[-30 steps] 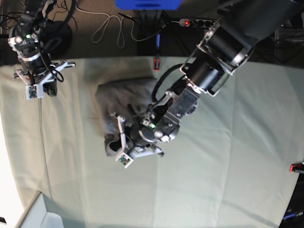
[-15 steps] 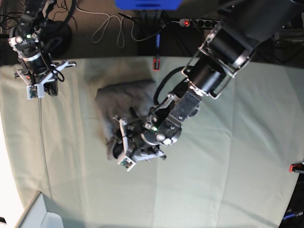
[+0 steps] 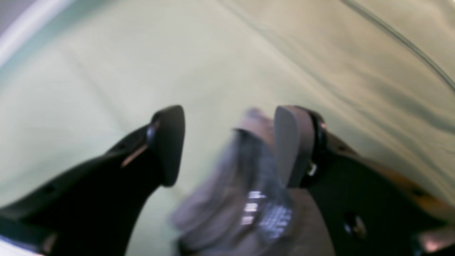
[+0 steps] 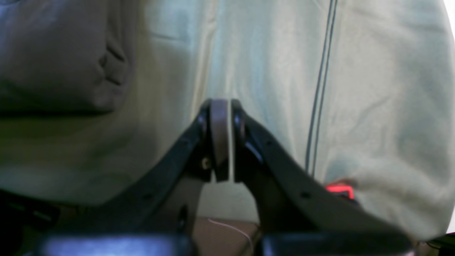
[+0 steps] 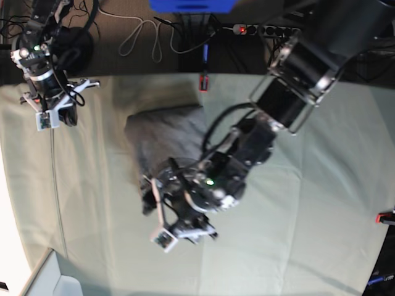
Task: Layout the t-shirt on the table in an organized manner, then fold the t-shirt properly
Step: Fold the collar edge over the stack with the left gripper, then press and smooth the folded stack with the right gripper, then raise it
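Observation:
The dark grey t-shirt (image 5: 163, 132) lies bunched in a wrinkled heap on the table (image 5: 296, 246), left of centre. My left gripper (image 5: 166, 216) hovers at the heap's near end. In the left wrist view, which is blurred, this gripper (image 3: 229, 142) stands open. A fold of the t-shirt (image 3: 231, 199) lies below the fingers, clear of both pads (image 3: 291, 142). My right gripper (image 5: 55, 111) sits at the far left edge of the table, apart from the shirt. Its pads (image 4: 218, 138) are pressed together on nothing, with the t-shirt (image 4: 53, 64) off to its upper left.
A thin cable (image 4: 321, 89) runs over the cloth beside the right gripper. Red clamps (image 5: 202, 82) (image 5: 386, 217) hold the cloth at the far and right edges. A pale box corner (image 5: 49, 277) shows at the bottom left. Cables and a power strip (image 5: 250, 29) lie beyond the far edge.
The left gripper has opened and moved toward the near edge, and it has let go of the shirt's near end. The right arm has not moved.

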Controlling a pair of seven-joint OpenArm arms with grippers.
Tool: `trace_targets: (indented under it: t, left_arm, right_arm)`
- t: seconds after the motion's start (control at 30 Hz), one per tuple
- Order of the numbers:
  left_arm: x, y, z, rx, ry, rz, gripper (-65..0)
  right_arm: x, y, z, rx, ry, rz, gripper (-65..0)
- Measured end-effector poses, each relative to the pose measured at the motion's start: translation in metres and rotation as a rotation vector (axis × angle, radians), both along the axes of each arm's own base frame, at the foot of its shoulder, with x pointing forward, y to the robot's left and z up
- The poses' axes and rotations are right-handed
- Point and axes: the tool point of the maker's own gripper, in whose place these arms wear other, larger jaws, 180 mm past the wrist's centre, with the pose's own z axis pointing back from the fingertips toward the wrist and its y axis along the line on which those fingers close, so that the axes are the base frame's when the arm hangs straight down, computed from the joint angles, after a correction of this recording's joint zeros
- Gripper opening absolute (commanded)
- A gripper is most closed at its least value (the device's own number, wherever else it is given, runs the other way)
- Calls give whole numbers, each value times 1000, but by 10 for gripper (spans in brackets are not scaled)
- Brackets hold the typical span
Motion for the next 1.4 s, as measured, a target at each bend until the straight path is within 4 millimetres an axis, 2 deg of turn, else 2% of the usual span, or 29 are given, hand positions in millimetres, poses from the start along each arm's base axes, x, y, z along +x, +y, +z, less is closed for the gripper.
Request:
trace_targets:
  t: [0.07, 0.13, 0.23, 0.27, 0.3, 0.43, 0.5, 0.6, 0.7, 0.83, 0.9, 1.03, 1.1, 1.2, 1.4]
  left_arm:
    - [2, 19, 13, -34, -31, 38, -264]
    - [4, 49, 23, -86, -52, 117, -264]
    - [1, 116, 19, -124, -41, 282, -264]
    - [-3, 144, 14, -125, -39, 353, -264]
    - [-7, 173, 8, -121, -31, 427, -264]
    - [-44, 259, -18, -125, 23, 659, -264]
    - [-65, 296, -28, -127, 46, 769, -264]
    - [-88, 336, -31, -122, 44, 878, -264]
    - [-106, 361, -32, -110, 45, 946, -264]
    - [-128, 386, -29, -86, 35, 1009, -264]
    - [-134, 391, -28, -75, 35, 1023, -264]
    - [-139, 393, -29, -76, 39, 1031, -264]
    - [-142, 394, -30, -70, 42, 1031, -264]
    - [-148, 394, -35, -61, 57, 1032, -264]
    - [-149, 393, -36, -61, 62, 1032, -264]
  right_arm:
    - [13, 1, 13, -11, -41, 6, -646]
    - [32, 12, 30, -8, -109, 42, -646]
    - [57, 35, 39, 8, -144, 105, -645]
    - [67, 44, 42, 17, -156, 128, -645]
    - [77, 54, 46, 29, -172, 153, -645]
    - [112, 91, 49, 50, -148, 251, -645]
    - [126, 111, 48, 59, -127, 307, -645]
    - [141, 137, 42, 58, -87, 386, -645]
    - [148, 157, 30, 74, -50, 441, -645]
    - [144, 178, -4, 106, 58, 491, -645]
    - [146, 183, -14, 115, 92, 505, -645]
    - [162, 195, -11, 164, 50, 521, -645]
    - [165, 197, -18, 187, 62, 520, -645]
    - [162, 192, -35, 192, 112, 514, -646]
    - [175, 156, -36, 161, 72, 429, -646]
